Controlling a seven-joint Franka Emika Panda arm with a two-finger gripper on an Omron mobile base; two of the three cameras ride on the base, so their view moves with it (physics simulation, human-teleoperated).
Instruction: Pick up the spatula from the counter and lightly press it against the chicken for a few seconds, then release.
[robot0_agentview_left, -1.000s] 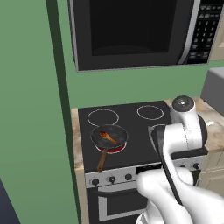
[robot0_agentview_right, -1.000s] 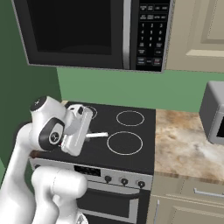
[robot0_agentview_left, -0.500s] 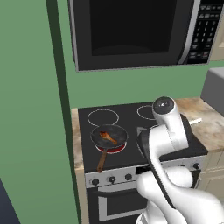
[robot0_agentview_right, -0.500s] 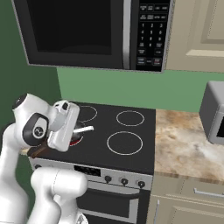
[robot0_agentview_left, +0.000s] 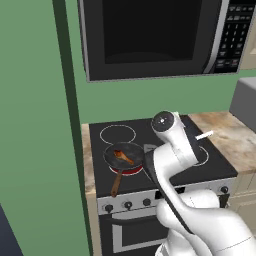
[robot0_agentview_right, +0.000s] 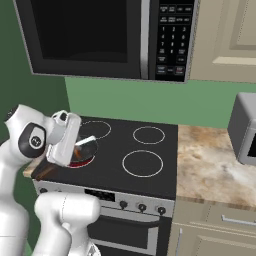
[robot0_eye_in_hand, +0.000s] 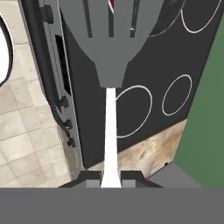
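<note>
We log the gripper (robot0_eye_in_hand: 110, 178) clamped on the white handle of the spatula (robot0_eye_in_hand: 110, 61). The spatula is held near the pan (robot0_agentview_left: 111, 151), grey slotted blade toward it. Chicken (robot0_agentview_left: 122, 157) lies inside the pan.

Green wall (robot0_agentview_right: 125, 102) behind a black range (robot0_agentview_right: 114, 146) with four white burner rings and a knob row (robot0_agentview_right: 141, 206) on the front. Black over-range microwave (robot0_agentview_right: 100, 35) above, keypad on its right side. Beige upper cabinet (robot0_agentview_right: 225, 35) right of it. Speckled brown stone tabletop (robot0_agentview_right: 205, 160) right of the range, beige lower cabinets (robot0_agentview_right: 215, 230) under it, grey boxy appliance (robot0_agentview_right: 245, 130) on it at the far right. Tall green panel (robot0_agentview_left: 30, 125) left of the range. Beige tile floor (robot0_eye_in_hand: 22, 131). Light is flat and even.
</note>
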